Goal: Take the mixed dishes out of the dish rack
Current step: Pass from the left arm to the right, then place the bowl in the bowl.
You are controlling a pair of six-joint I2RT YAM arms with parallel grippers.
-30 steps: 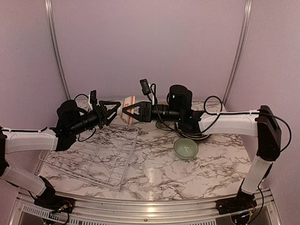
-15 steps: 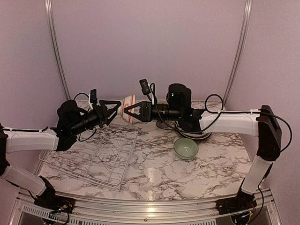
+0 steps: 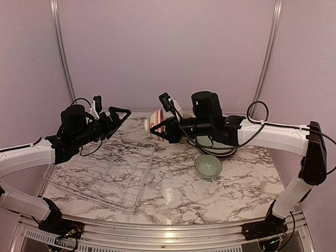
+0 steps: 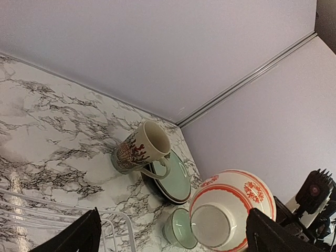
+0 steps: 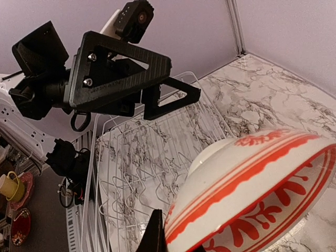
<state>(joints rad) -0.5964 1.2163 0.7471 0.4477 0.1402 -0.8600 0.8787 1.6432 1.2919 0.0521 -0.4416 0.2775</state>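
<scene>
The right gripper (image 3: 157,128) is clamped on the rim of the small white bowl with red bands and red patterning (image 3: 156,116). It holds the bowl tipped on its side in the air, clear of the white marble-patterned tabletop (image 3: 173,194) and near the far right corner of the rack. Facing it, and apart from the bowl, the left gripper (image 3: 119,119) hovers over the rack's far edge with its jaws spread wide and nothing between them. Below it, the low rectangular rack of thin white wire (image 3: 100,173) shows only bare wires in the top view and in the right wrist view; no dish can be seen in it. The other dishes stand on the marble to the right of the rack. The left wrist view shows the cream mug with a dark leafy print (image 4: 139,147) just beside a pale green plate (image 4: 176,181) that lies on the large black plate (image 4: 160,193). Nearer the arms sits a small pale green bowl (image 3: 208,166), apart from that stack. By this layout the unloading looks almost finished. The red-patterned bowl seems to be the last piece out of the rack, and what is left is to lower it onto open marble near the other dishes, let go of it, and draw the arm clear.
</scene>
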